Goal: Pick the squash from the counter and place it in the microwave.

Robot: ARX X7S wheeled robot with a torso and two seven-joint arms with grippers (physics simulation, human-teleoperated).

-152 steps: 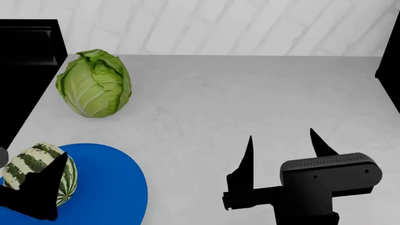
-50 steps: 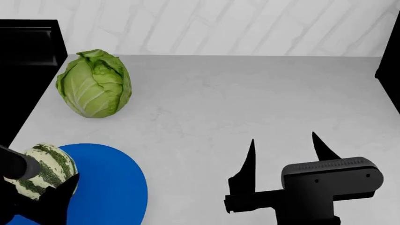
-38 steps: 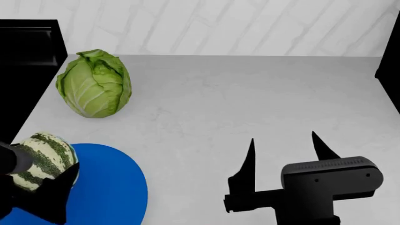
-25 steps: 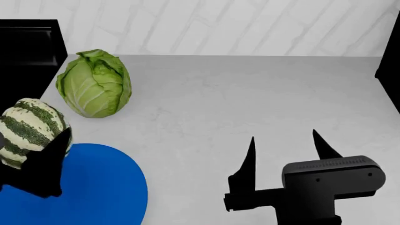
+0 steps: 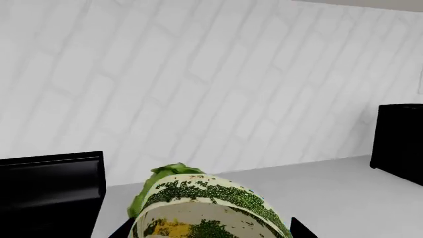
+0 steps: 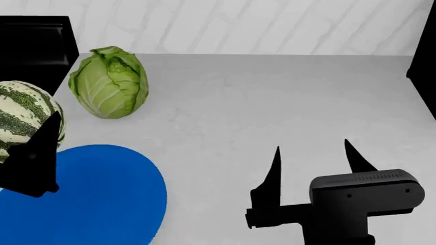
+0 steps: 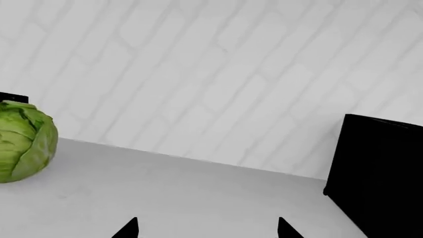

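squash, the round green-and-cream striped one point(image 6: 20, 115), hangs pinched in the left gripper point(image 6: 30, 153) above the white counter point(image 6: 272, 102); rigid, smooth and probably heavy, best gripped across its widest girth; right gripper point(image 6: 312, 159) spread, idle

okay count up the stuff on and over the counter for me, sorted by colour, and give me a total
Green: 1, the cabbage standing on the counter.
Green and cream striped: 1, the squash, held up in the left gripper.
Blue: 1, the round blue plate lying flat on the counter.
Total: 3 things.
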